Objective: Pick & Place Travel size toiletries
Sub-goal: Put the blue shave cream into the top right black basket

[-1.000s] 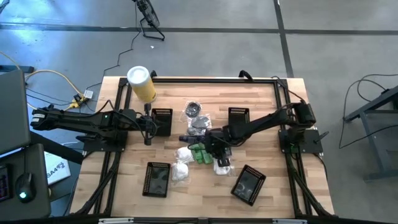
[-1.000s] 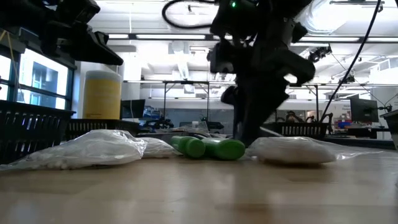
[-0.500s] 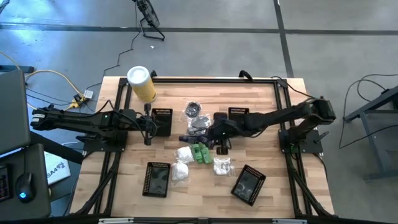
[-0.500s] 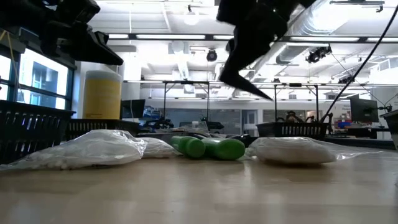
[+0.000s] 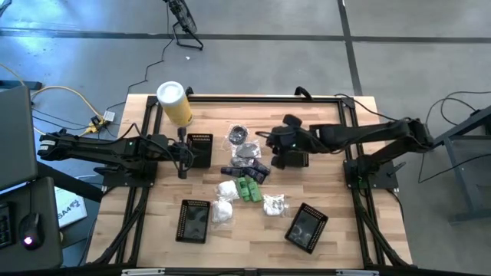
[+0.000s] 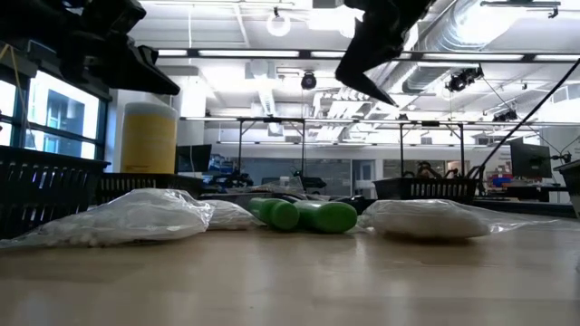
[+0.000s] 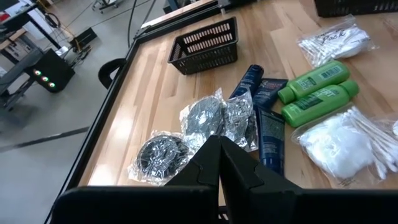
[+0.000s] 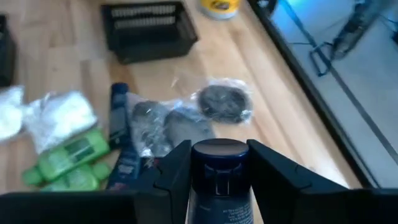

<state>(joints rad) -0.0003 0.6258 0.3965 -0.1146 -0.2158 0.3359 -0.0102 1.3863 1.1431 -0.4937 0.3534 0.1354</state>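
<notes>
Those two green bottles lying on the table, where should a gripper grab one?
Probably across the middle of the body, from straight above. The green bottles lie flat, side by side and touching, between white packets, so the outer long side and top are the freest.

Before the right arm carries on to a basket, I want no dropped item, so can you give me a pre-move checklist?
1. Grip: right gripper is shut on a dark blue tube, cap between the fingers. Ok.
2. Lift height: the gripper is well clear of the green bottles in the low view. Ok.
3. Target: the black mesh basket sits under the gripper in the high view; its inside is hidden. Cannot tell.
4. Left gripper is shut, empty, parked by the left basket, away from the path. Ok.
5. Remaining pile: silvery-clear packets and white packets lie undisturbed. Ok.
</notes>
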